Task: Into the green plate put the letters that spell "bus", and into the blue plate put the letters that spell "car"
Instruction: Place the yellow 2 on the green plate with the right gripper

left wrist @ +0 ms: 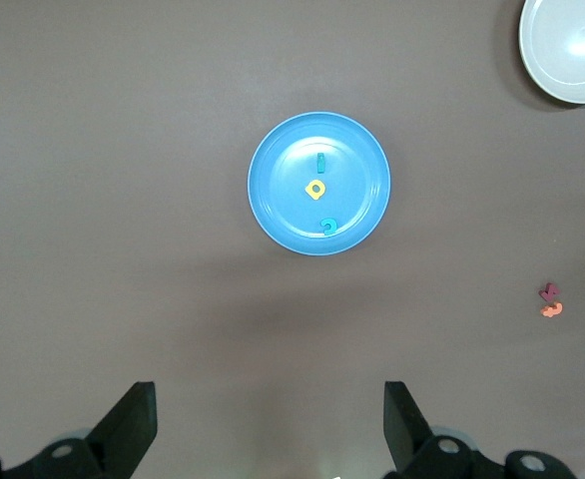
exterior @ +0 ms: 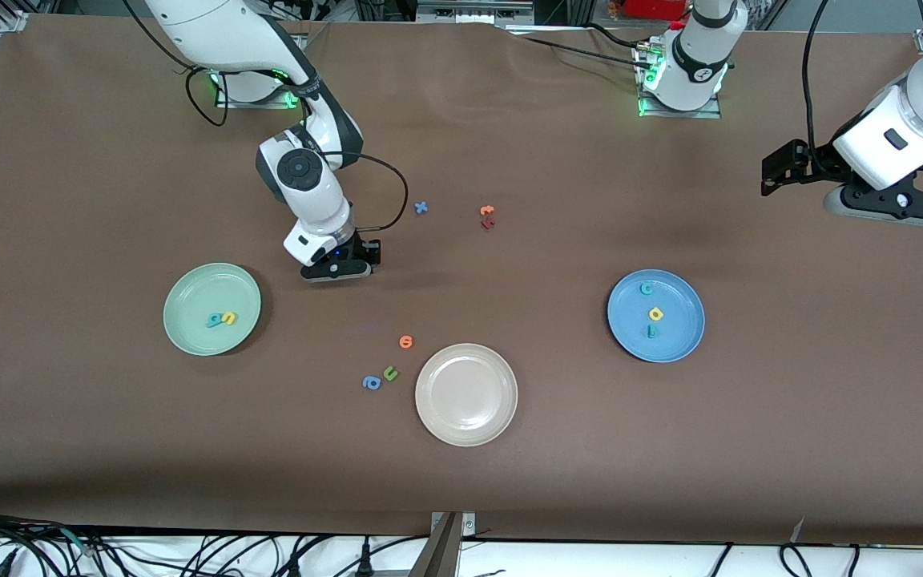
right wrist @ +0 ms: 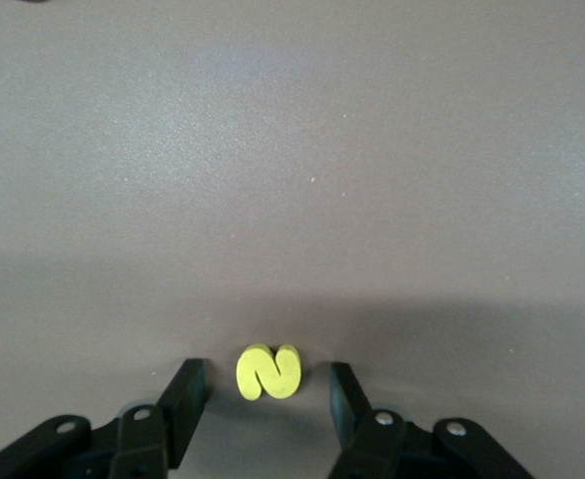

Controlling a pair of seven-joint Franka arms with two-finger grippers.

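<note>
A yellow "s" [right wrist: 269, 371] lies flat on the brown table. My right gripper [right wrist: 267, 376] is down around it and open, with a finger on each side and a gap to both. In the front view that gripper [exterior: 337, 268] hides the letter and stands beside the green plate [exterior: 193, 288]. In the green plate lie a teal "b" [exterior: 213, 321] and a yellow "u" [exterior: 229, 318]. The blue plate [exterior: 682, 320] holds a teal "c" [exterior: 646, 288], a yellow "a" [exterior: 655, 313] and a teal "r" [exterior: 651, 330]. My left gripper [left wrist: 271, 429] waits open, high up at its own end of the table.
A cream plate [exterior: 466, 393] sits nearest the front camera between the two coloured plates. Beside it lie an orange letter [exterior: 406, 342], a green "u" [exterior: 390, 373] and a blue "a" [exterior: 372, 383]. Closer to the bases lie a blue "x" [exterior: 421, 207] and orange and dark red letters [exterior: 487, 216].
</note>
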